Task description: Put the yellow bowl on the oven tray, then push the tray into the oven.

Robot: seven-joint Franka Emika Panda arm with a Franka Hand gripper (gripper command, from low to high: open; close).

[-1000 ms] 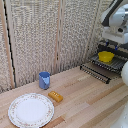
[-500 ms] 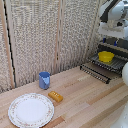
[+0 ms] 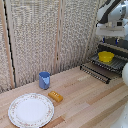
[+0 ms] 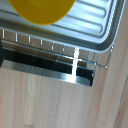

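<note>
- The dish (image 3: 105, 56) sat on the sheet (image 3: 113, 64) at the right edge of the exterior view, just above mid-height.
- The sheet lay over the oven's (image 3: 100, 70) open door, whose dark front edge ran toward the frame's centre.
- The grabber (image 3: 111, 36) hung above the dish, in the upper right of the exterior view, apart from it; its jaws were open.
- In the wrist view the dish (image 4: 44, 10) filled the upper left, resting on the silvery sheet (image 4: 92, 27), with wire bars and a dark door edge (image 4: 50, 70) below it.
- A blue cup (image 3: 44, 80) stood left of centre on the wooden table (image 3: 90, 100).
- An orange block (image 3: 55, 96) lay just beside a white plate (image 3: 31, 110) in the lower left.
</note>
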